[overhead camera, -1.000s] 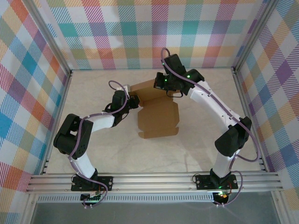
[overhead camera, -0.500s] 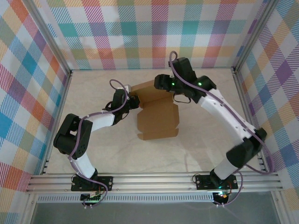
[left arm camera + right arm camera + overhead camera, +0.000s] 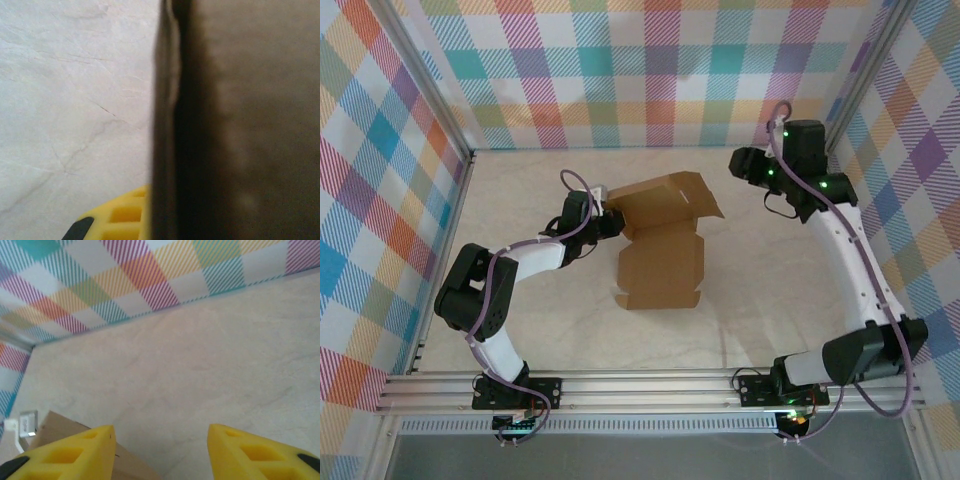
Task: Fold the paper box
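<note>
The paper box [image 3: 660,262] is a brown cardboard sheet lying partly folded mid-table, its rear flap [image 3: 670,196] raised and tilted. My left gripper [image 3: 611,217] is shut on the box's left rear edge. In the left wrist view that cardboard edge [image 3: 167,125] stands dark and close, with one yellow finger [image 3: 117,220] beside it. My right gripper [image 3: 737,163] hangs open near the back right corner, well apart from the box. In the right wrist view a corner of the box [image 3: 62,422] shows at the lower left, beyond the open gripper [image 3: 160,452].
Checked walls [image 3: 640,70] close in the back and both sides, with metal posts at the corners. An aluminium rail [image 3: 640,388] runs along the near edge. Bare pale tabletop [image 3: 770,290] lies to the right of the box and in front of it.
My right gripper has let go of the rear flap, opened and swung away to the back right corner. The freed flap has sprung up and to the right. The left arm has barely moved.
</note>
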Motion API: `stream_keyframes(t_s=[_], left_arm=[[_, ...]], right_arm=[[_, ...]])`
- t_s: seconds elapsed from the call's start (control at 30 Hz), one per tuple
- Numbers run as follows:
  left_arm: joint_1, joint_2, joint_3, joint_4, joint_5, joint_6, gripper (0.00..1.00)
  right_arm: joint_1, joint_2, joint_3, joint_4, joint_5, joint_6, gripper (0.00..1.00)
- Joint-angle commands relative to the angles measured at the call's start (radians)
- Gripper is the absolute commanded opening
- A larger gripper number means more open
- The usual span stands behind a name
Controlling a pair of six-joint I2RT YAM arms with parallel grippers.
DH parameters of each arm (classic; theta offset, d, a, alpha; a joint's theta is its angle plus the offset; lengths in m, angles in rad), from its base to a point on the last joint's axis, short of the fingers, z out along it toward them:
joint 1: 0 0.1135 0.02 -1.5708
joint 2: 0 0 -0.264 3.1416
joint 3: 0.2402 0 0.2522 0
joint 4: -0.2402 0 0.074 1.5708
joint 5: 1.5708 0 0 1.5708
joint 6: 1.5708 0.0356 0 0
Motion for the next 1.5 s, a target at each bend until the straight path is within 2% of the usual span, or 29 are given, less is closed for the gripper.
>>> stream_keyframes(t_s=[0.0, 0.1, 0.3, 0.67, 0.97, 1.1, 1.2, 1.27, 1.4, 1.47], left_arm=[[0.003, -0.034, 0.023, 0.026, 0.057, 0.012, 0.00], [0.003, -0.028, 0.027, 0.031, 0.058, 0.004, 0.00], [0.003, -0.012, 0.039, 0.032, 0.056, -0.028, 0.00], [0.004, 0.003, 0.057, 0.000, 0.046, -0.054, 0.00], [0.005, -0.004, 0.057, -0.004, 0.065, -0.051, 0.00], [0.004, -0.002, 0.057, -0.014, 0.068, -0.052, 0.00], [0.004, 0.002, 0.064, -0.026, 0.067, -0.055, 0.00], [0.005, 0.006, 0.076, -0.051, 0.059, -0.059, 0.00], [0.009, 0.020, 0.091, -0.078, 0.055, -0.074, 0.00], [0.010, 0.027, 0.092, -0.081, 0.052, -0.085, 0.00]], right_arm=[[0.008, 0.043, -0.006, 0.003, -0.185, -0.185, 0.50], [0.025, 0.068, -0.019, 0.014, -0.271, -0.222, 0.45], [0.093, 0.092, -0.041, 0.007, -0.301, -0.301, 0.39], [0.191, 0.062, -0.171, 0.133, -0.267, -0.345, 0.40], [0.219, 0.113, -0.154, 0.135, -0.213, -0.490, 0.39], [0.236, 0.112, -0.173, 0.158, -0.264, -0.564, 0.39], [0.235, 0.083, -0.213, 0.206, -0.298, -0.551, 0.38], [0.236, 0.060, -0.234, 0.230, -0.299, -0.527, 0.35], [0.234, 0.030, -0.252, 0.226, -0.280, -0.483, 0.18], [0.234, 0.016, -0.259, 0.220, -0.252, -0.463, 0.18]])
